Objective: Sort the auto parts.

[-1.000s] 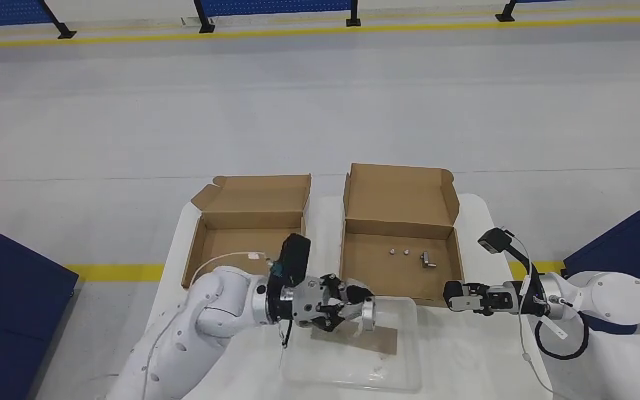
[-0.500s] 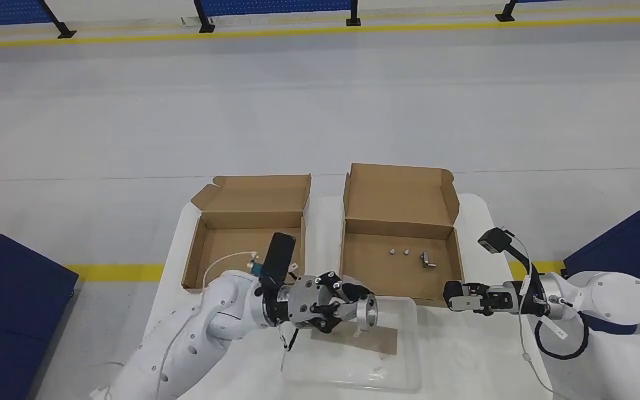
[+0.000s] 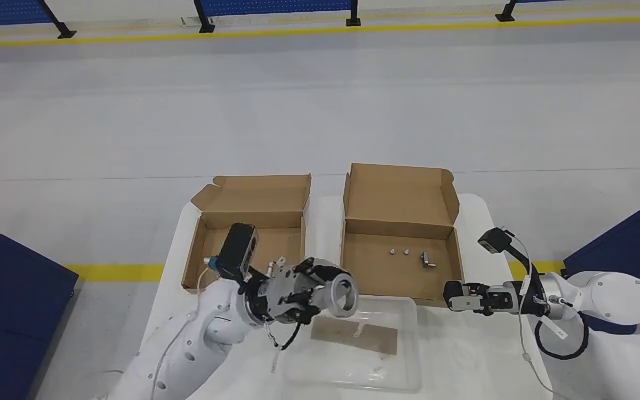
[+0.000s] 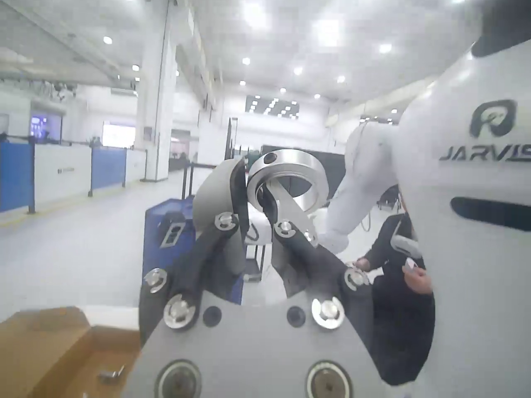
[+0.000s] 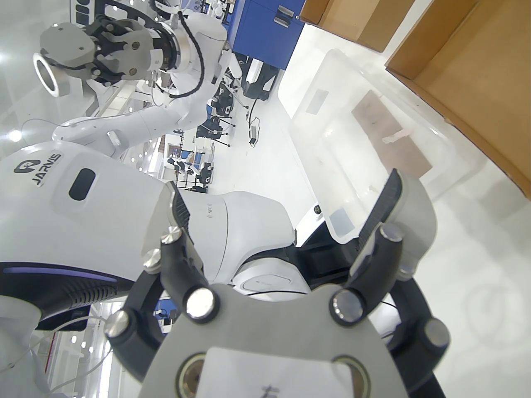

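Grey fingers [image 4: 220, 196] of the left gripper [image 4: 252, 192] pinch one wall of the shiny ring [image 4: 298, 158], up in the air by the corner of the clear bin [image 3: 400, 365]. The right gripper [image 5: 284, 186] sits wide open. Such a small bite could let the ring slip and drop. Round, no long side; its hole faces out at a slant.

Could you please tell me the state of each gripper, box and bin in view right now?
left gripper: shut on the metal ring.
metal ring: held, one finger through its hole.
right gripper: open, empty.
left cardboard box: lid open.
right cardboard box: lid open, small metal parts inside.
clear bin: uncovered, a pale piece inside.
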